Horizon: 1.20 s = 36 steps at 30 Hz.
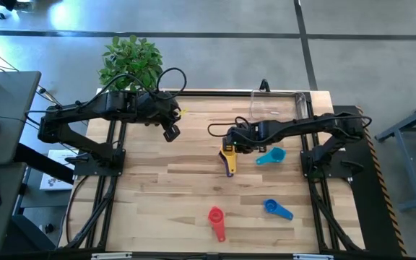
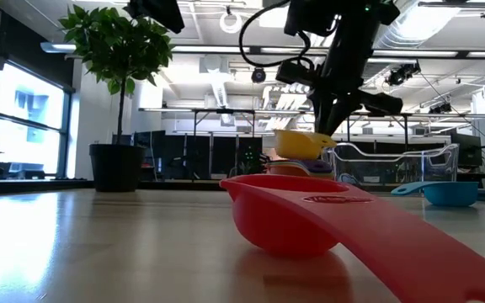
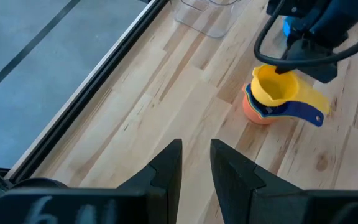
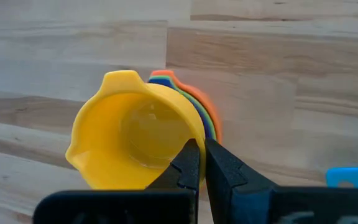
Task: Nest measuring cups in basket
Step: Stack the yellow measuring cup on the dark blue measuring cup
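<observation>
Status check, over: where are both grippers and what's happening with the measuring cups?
Right gripper shut on yellow cup, over the nested stack. Left gripper idle, raised near table's far edge. Red cup, blue cup, light blue cup loose; basket clear.

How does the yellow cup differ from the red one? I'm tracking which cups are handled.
The yellow cup is pinched at its rim by the right end effector, tilted over a stack of cups; the red cup lies untouched, upright on the table. Yellow is mid-table; red sits near the front edge. Both are plastic scoops with flat handles.
</observation>
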{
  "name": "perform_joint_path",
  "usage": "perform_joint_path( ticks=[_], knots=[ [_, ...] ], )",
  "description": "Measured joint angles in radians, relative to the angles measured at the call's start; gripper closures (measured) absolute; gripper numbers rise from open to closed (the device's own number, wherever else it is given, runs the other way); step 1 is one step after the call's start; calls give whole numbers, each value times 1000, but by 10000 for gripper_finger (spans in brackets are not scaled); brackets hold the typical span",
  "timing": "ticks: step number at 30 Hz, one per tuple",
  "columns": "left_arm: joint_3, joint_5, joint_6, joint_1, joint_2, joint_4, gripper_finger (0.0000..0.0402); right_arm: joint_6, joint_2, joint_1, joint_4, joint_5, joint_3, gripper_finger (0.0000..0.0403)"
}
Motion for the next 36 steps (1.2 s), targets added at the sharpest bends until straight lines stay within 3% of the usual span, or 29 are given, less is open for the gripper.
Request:
perform_joint_path(
  ticks=[15,28,36],
  knots=[
    [0,0,1,0,0,0,326,19,32,0,2,11,0,397],
    [0,0,2,0,0,0,326,23,32,4,5,11,0,333],
    [0,0,1,1,0,0,326,23,32,6,-21,-87,0,324]
  ],
)
